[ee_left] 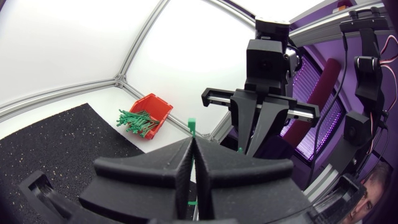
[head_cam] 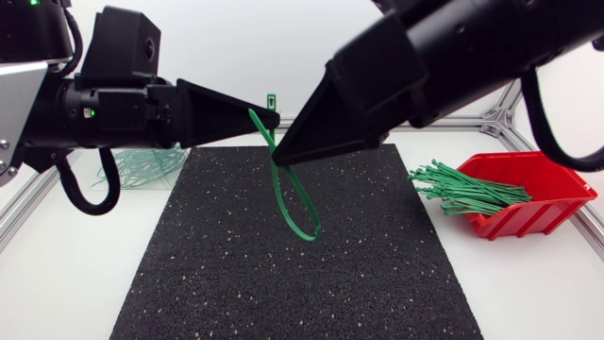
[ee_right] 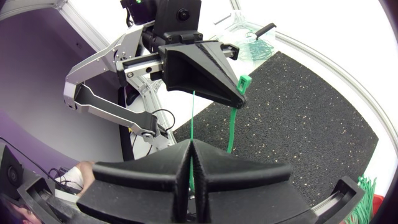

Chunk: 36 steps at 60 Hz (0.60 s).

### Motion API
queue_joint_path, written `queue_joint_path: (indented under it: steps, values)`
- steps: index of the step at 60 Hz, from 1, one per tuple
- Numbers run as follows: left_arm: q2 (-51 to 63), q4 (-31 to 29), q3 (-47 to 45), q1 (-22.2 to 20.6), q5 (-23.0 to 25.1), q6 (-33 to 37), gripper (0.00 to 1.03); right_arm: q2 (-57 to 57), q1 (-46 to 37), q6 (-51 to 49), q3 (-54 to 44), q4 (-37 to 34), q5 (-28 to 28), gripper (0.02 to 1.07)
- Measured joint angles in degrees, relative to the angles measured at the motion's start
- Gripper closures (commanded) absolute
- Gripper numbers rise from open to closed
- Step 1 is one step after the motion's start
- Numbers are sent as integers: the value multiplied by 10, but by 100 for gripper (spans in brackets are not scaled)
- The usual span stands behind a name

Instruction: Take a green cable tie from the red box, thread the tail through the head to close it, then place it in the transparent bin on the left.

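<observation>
Right gripper [head_cam: 276, 158]: nearest and largest in the head view. Its two wedge fingers are pressed together on a thin stretch of the green cable tie [ee_right: 232, 130], which leaves the seam between them as a fine green line in its own wrist view.
Left gripper [head_cam: 275, 118]: just above the right gripper's tip, the two tips nearly touching. Its fingers are squeezed together on the same tie, close to the tie's head.
Tie head [ee_left: 191, 127]: a small green block standing upright just past the left gripper's fingertips, on the far side of them from the right gripper's tip.
Loop [head_cam: 314, 234]: the tie hangs below both grippers in a long narrow loop, held in the air, its lowest bend over the black mat [head_cam: 283, 293]. Whether the tail has passed through the head cannot be told.
Red box [head_cam: 547, 194]: well away from both grippers, out on the right gripper's side, past the mat's edge.
Spare ties [head_cam: 462, 189]: a bundle of green ties lying in the red box, their ends sticking out over its open front toward the mat.
Transparent bin [head_cam: 142, 165]: well behind the left gripper's fingertips, back along its arm and partly hidden by it, with thin green ties showing inside.
Mat: dark and speckled, spread beneath both grippers.
</observation>
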Motion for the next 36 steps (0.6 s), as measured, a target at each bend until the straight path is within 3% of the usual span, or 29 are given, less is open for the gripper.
queue_joint_path:
  steps: [8, 17, 36]
  values:
    - [-2, 4, -5, 0, 0, -9, 100, 0, 1, 34, 1, 9, -4, 102]
    - [-4, 4, -9, 0, 4, -13, 100, -10, 0, 115, -16, 82, -3, 102]
    - [-17, 9, -12, 0, 9, -16, 100, -17, -6, 210, -19, 98, -4, 102]
